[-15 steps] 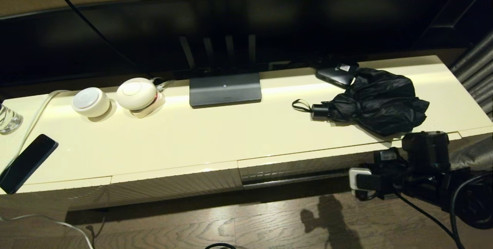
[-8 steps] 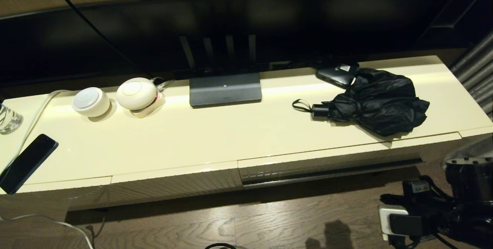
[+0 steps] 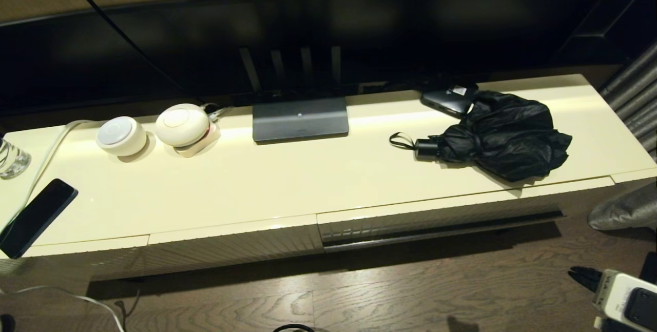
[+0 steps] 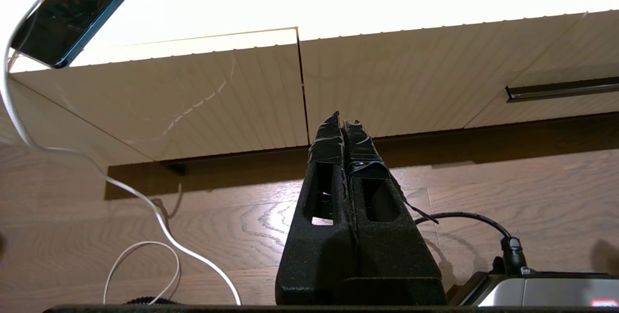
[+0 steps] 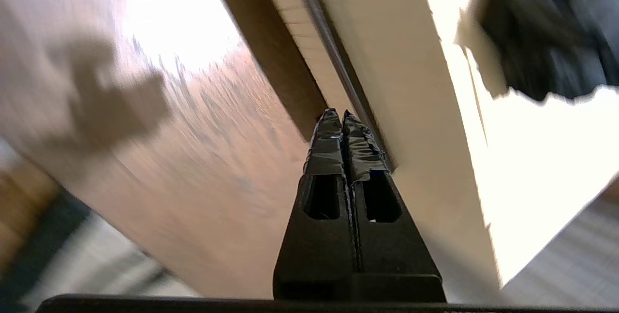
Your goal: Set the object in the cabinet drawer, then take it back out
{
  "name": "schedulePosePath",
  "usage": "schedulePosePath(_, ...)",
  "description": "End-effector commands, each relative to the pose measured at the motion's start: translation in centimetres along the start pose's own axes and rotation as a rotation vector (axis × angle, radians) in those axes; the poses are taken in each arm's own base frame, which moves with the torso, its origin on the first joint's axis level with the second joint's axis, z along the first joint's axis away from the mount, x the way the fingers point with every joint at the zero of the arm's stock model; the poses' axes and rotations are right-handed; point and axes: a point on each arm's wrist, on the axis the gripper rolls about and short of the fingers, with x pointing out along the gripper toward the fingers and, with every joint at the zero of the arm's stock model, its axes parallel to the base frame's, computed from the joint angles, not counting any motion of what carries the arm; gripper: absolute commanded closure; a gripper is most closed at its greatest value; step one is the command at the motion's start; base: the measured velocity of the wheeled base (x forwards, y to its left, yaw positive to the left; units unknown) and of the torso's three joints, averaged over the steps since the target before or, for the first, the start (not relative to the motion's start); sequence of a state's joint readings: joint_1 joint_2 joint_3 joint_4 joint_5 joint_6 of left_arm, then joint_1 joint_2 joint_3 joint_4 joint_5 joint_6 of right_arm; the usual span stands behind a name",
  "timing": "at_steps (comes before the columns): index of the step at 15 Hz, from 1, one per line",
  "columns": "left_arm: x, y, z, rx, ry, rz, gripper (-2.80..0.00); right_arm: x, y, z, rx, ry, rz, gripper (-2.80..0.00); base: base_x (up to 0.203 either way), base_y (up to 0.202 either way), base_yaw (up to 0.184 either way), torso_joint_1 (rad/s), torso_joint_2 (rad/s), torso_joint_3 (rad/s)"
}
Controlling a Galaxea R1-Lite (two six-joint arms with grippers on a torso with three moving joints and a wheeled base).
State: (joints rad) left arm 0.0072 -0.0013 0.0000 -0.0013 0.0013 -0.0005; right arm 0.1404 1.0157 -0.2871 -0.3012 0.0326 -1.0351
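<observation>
The black umbrella (image 3: 505, 134) lies on the right part of the cream cabinet top, its handle and wrist loop pointing left; the right wrist view shows it as a blur (image 5: 546, 27). The ribbed drawer front (image 3: 436, 218) below it looks shut, with a dark strip under it, and also shows in both wrist views (image 4: 570, 56) (image 5: 387, 61). My right gripper (image 3: 579, 273) is raised over the floor at the lower right, away from the drawer, shut and empty (image 5: 338, 117). My left gripper (image 4: 342, 122) hangs shut and empty before the left panels.
On the cabinet top (image 3: 287, 183) stand a dark grey router (image 3: 300, 119), two white round devices (image 3: 149, 132), a glass (image 3: 11, 157), a black phone (image 3: 36, 216) with a white cable, and a small black box (image 3: 449, 98) behind the umbrella. A wooden floor (image 3: 359, 296) lies below.
My right arm has drawn back from the drawer front, moving up and to the right until only its end shows in the corner. The umbrella and drawer have not moved.
</observation>
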Motion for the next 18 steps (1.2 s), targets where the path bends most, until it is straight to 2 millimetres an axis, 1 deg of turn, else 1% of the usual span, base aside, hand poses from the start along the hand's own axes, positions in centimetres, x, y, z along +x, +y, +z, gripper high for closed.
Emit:
schedulePosePath(1, 0.0, 0.0, -0.1, -0.001, 0.004, 0.001, 0.0, -3.1, -0.6, -0.3, 0.097, -0.033, -0.169, 0.0, 0.0, 0.0, 0.0, 0.0, 0.0, 0.0)
schedulePosePath(2, 0.0, 0.0, -0.1, -0.001, 0.004, 0.001, 0.0, -4.3, -0.7, -0.5, 0.186, -0.04, -0.244, 0.0, 0.0, 0.0, 0.0, 0.0, 0.0, 0.0)
schedulePosePath(4, 0.0, 0.0, -0.1, -0.001, 0.004, 0.001, 0.0, -6.2, -0.8, -0.5, 0.429, -0.093, -0.357, 0.0, 0.0, 0.0, 0.0, 0.0, 0.0, 0.0)
schedulePosePath(6, 0.0, 0.0, -0.1, -0.001, 0.004, 0.001, 0.0, -8.1, -0.9, -0.2, 0.6, -0.176, -0.449, 0.0, 0.0, 0.0, 0.0, 0.0, 0.0, 0.0)
schedulePosePath(7, 0.0, 0.0, -0.1, -0.001, 0.004, 0.001, 0.0, -9.0, -0.7, -0.3, 0.664, -0.197, -0.485, 0.0, 0.0, 0.0, 0.0, 0.0, 0.0, 0.0)
schedulePosePath(9, 0.0, 0.0, -0.1, -0.001, 0.004, 0.001, 0.0, -10.6, 0.6, -0.5, 0.739, -0.223, -0.53, 0.0, 0.0, 0.0, 0.0, 0.0, 0.0, 0.0)
schedulePosePath(11, 0.0, 0.0, -0.1, -0.001, 0.006, 0.001, 0.0, -12.0, 2.4, -1.1, 0.808, -0.247, -0.532, 0.0, 0.0, 0.0, 0.0, 0.0, 0.0, 0.0)
schedulePosePath(13, 0.0, 0.0, -0.1, -0.001, 0.004, 0.001, 0.0, -12.9, 4.4, -1.9, 0.895, -0.275, -0.491, 0.0, 0.0, 0.0, 0.0, 0.0, 0.0, 0.0)
schedulePosePath(14, 0.0, 0.0, -0.1, -0.001, 0.004, 0.001, 0.0, -12.9, 5.2, -2.4, 0.942, -0.287, -0.46, 0.0, 0.0, 0.0, 0.0, 0.0, 0.0, 0.0)
schedulePosePath(16, 0.0, 0.0, -0.1, -0.001, 0.004, 0.001, 0.0, -12.0, 6.9, -3.4, 1.025, -0.28, -0.417, 0.0, 0.0, 0.0, 0.0, 0.0, 0.0, 0.0)
schedulePosePath(18, 0.0, 0.0, -0.1, -0.001, 0.005, 0.001, 0.0, -12.1, 7.9, -3.9, 1.054, -0.28, -0.383, 0.0, 0.0, 0.0, 0.0, 0.0, 0.0, 0.0)
